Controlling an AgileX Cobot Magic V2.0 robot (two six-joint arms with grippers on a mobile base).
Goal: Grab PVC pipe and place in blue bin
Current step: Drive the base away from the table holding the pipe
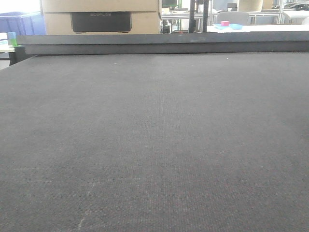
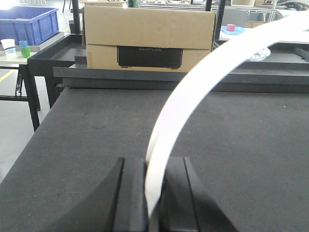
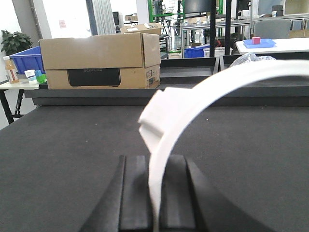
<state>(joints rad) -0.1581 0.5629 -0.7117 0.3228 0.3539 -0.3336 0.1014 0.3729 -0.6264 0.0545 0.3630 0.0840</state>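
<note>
Skims the dark grey felt tabletop from the front; rides close behind left gripper and right gripper, facing the same brown cardboard box.

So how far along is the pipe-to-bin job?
Done: nothing yet. No PVC pipe is clamped in the left hand. The right hand is empty too. A white arc shows at each hand; I cannot tell whether it is the same piece. In hand: nothing; both hands are over the black mat. Left: the grab and the placing. The blue bin stands far off to the left, beyond the mat.

Two pincers, one cardboard box, one table.
</note>
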